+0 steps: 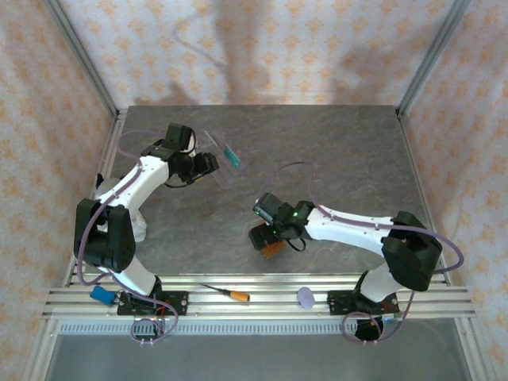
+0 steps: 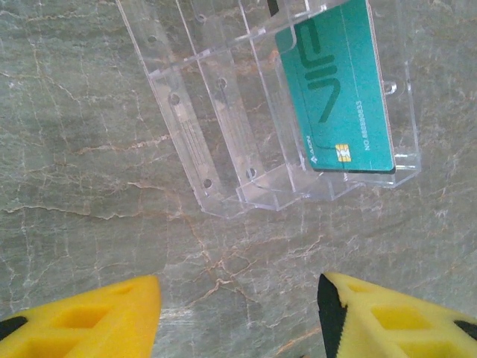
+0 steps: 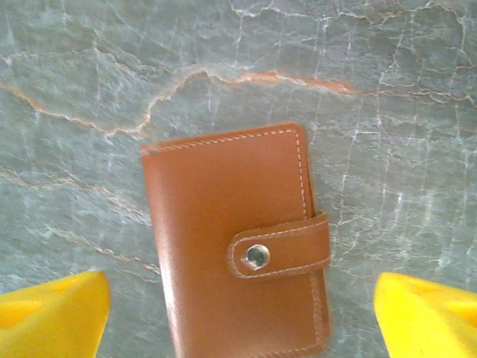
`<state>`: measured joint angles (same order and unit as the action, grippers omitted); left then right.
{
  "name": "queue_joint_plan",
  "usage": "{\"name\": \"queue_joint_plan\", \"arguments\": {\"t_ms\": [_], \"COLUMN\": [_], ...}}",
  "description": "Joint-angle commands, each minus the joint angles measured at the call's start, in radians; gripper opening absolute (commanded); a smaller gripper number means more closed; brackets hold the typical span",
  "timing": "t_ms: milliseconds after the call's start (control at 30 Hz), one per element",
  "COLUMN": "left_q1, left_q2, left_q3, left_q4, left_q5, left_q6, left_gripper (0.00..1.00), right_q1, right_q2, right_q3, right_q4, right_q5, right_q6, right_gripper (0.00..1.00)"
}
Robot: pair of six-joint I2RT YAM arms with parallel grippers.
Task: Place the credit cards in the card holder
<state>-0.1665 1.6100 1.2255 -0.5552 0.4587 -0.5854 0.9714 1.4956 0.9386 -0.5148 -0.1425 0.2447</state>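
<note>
Marble table (image 1: 341,143) bears card holder (image 3: 238,246) between released right fingers (image 3: 52,313); released left fingers (image 2: 89,321) face teal card (image 2: 339,89).

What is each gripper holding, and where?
Nothing: left gripper open near the teal-green plastic card, right gripper open above the brown leather wallet.

The left arm stretches forward, the left gripper (image 2: 238,309) partly open and pointing down, while the right arm bends inward, the right gripper (image 3: 240,313) parted wider.
</note>
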Motion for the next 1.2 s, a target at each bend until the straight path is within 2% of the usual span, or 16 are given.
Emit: {"name": "queue_joint_plan", "arguments": {"t_ms": [0, 133, 233, 333, 467, 533, 633, 700, 767, 1000, 1167], "left_q1": [0.013, 0.027, 0.032, 0.036, 0.038, 0.041, 0.039, 0.040, 0.041, 0.042, 0.044], "left_q2": [-0.021, -0.062, -0.108, -0.144, -0.203, -0.230, -0.277, -0.323, -0.360, -0.421, -0.442], "left_q3": [-0.020, -0.039, -0.075, -0.111, -0.151, -0.168, -0.191, -0.235, -0.267, -0.299, -0.315], "left_q4": [0.023, 0.001, 0.008, 0.021, 0.006, -0.003, -0.029, -0.013, -0.016, -0.050, -0.058], "left_q5": [0.001, -0.015, -0.035, -0.023, -0.033, -0.033, -0.024, -0.030, -0.041, -0.040, -0.064], "left_q6": [-0.015, -0.001, -0.003, -0.019, -0.013, -0.013, -0.013, -0.022, -0.022, -0.011, -0.002], "left_gripper": [0.59, 0.59, 0.59, 0.59, 0.59, 0.60, 0.60, 0.60, 0.60, 0.61, 0.61], "right_q1": [-0.015, -0.111, -0.217, -0.257, -0.295, -0.323, -0.370, -0.379, -0.380, -0.396, -0.397], "right_q2": [-0.070, -0.074, 0.020, 0.154, 0.337, 0.416, 0.508, 0.567, 0.628, 0.716, 0.765], "right_q3": [0.025, 0.104, 0.216, 0.375, 0.569, 0.668, 0.770, 0.836, 0.917, 1.036, 1.081], "right_q4": [0.015, -0.006, 0.046, 0.063, 0.088, 0.058, 0.024, -0.006, -0.068, -0.111, -0.147], "right_q5": [-0.030, -0.025, -0.116, -0.103, -0.093, -0.124, -0.207, -0.253, -0.240, -0.257, -0.291], "right_q6": [-0.030, -0.063, -0.060, -0.067, -0.080, -0.107, -0.139, -0.183, -0.218, -0.248, -0.272], "right_gripper": [0.99, 1.00, 0.98, 0.92, 0.75, 0.69, 0.66, 0.61, 0.53, 0.44, 0.34]}}
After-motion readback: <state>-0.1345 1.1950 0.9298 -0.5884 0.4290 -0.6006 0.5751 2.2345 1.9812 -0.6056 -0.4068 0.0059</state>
